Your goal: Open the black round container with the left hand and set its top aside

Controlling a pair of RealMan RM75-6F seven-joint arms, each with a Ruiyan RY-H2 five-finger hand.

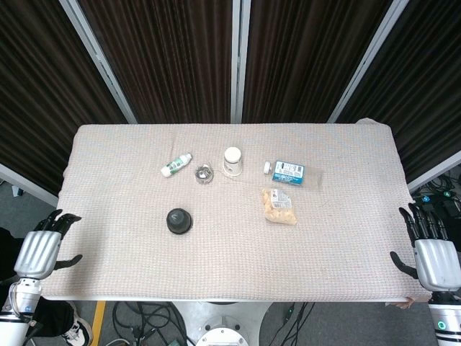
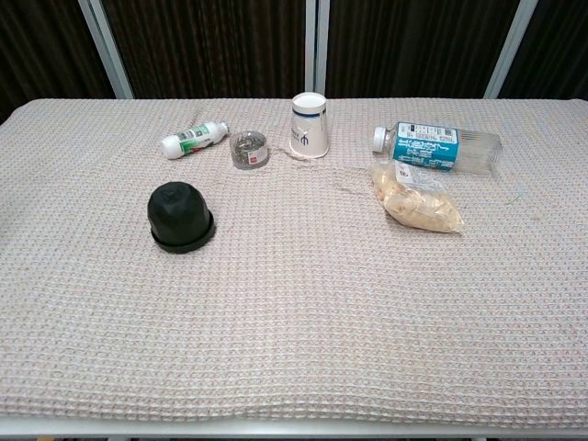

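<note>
Left hand (image 1: 41, 249), fingers apart and empty at the near-left table edge, should descend squarely over the domed top of the black round container (image 2: 180, 216), gripping its sides evenly.

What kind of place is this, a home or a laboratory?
Probably a lab test station: a cloth-covered table stands before dark curtains on metal frames, with cables on the floor beneath.

Left hand (image 1: 42, 249) parked off the near-left corner, fingers apart, pointing away from the robot, holding nothing. Right hand (image 1: 434, 254) mirrors it off the near-right corner, fingers spread, apparently empty. Head view only; chest view shows neither hand.
</note>
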